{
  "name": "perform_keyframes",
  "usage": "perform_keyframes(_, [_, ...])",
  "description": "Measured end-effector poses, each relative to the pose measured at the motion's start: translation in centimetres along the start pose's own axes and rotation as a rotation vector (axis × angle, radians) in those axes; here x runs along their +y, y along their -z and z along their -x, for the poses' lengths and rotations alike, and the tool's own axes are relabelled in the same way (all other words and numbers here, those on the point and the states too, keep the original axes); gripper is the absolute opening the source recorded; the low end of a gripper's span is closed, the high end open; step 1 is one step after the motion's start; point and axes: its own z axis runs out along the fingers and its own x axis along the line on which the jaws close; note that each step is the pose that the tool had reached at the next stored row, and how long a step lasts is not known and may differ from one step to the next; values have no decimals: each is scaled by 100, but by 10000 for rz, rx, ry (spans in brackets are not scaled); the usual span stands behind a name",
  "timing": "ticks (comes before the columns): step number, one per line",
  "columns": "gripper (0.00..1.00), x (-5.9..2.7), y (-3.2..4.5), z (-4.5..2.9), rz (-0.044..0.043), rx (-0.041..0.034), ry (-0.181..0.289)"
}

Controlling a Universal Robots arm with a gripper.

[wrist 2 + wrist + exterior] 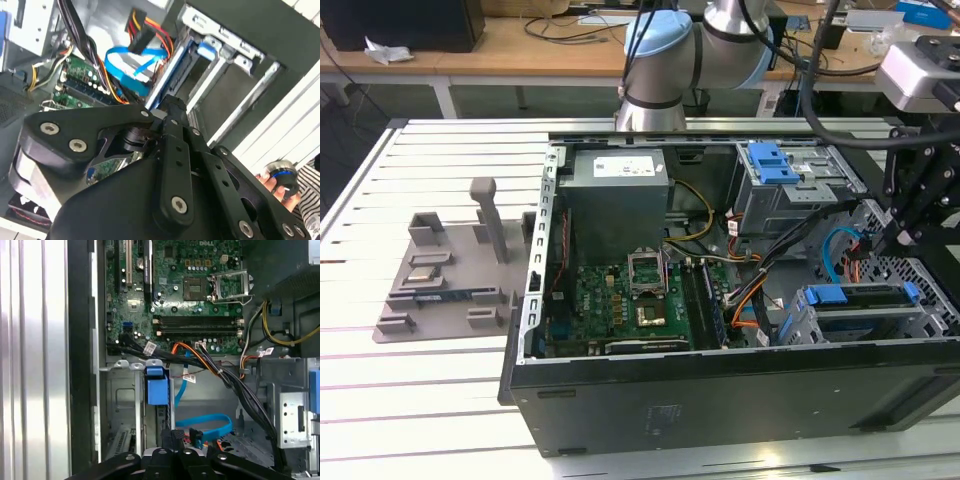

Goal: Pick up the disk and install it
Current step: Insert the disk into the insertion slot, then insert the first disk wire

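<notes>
End effector: my black two-fingered end effector (897, 238) hangs inside the open black computer case (720, 400), at the end towards the exterior view's right. In the first wrist view (172, 436) its tips look pressed together with nothing between them.

Disk: the flat silver-grey hard drive framed by blue plastic side rails (860, 296) lies in the grey metal drive cage (800, 325), just below my end effector and a little towards the exterior view's left. I cannot tell whether I touch it.

Blue tab: in the first wrist view a blue plastic tab (156, 385) stands at the mouth of the cage slot, straight ahead of my tips and apart from them.

Cables: a flat light-blue data cable (205, 422) curls just beside my tips. A bundle of black, orange and yellow wires (235, 380) runs past it.

Motherboard: the green circuit board (630, 300) lies on the case floor, well beyond the cage from me.

Power supply: the large grey metal box (620, 195) stands far from my end effector, past the board.

Bench: the white slatted bench (420, 400) carries the case and a grey moulded fixture tray (450, 270), well apart from me.

Person: in the second wrist view a hand (267, 184) outside the case holds a round black knob with a blue ring (280, 175).
</notes>
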Motion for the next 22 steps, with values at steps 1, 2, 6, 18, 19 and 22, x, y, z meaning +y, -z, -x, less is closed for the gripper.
perform_keyframes(1, [11, -58, -12, 52, 0, 6, 0])
perform_keyframes(2, [11, -88, -20, 78, 1, 9, 1])
perform_keyframes(6, [11, -166, -49, 119, 2, 17, 1])
perform_keyframes(18, [23, -171, -51, 119, 2, 16, 0])
perform_keyframes(19, [30, -171, -51, 119, 2, 16, 0])
perform_keyframes(22, [30, -170, -66, 265, 2, 28, 0])
